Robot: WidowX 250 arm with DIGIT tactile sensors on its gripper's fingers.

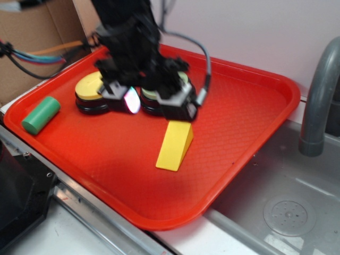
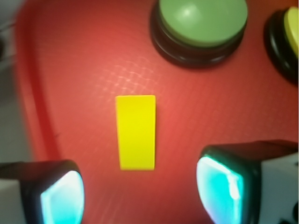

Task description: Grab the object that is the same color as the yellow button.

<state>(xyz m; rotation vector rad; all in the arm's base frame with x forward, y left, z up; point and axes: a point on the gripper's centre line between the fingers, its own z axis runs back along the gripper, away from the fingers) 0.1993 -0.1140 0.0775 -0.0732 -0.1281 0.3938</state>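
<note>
Exterior cam sits off the near side, up high, looking down at an angle across the whole red plastic tray (image 1: 255, 138). Wrist cam points straight down, way closer, just a patch of tray. Both catch the yellow wedge-shaped block (image 1: 175, 145) (image 2: 136, 132) and the pale green domed button (image 2: 202, 21).
</note>
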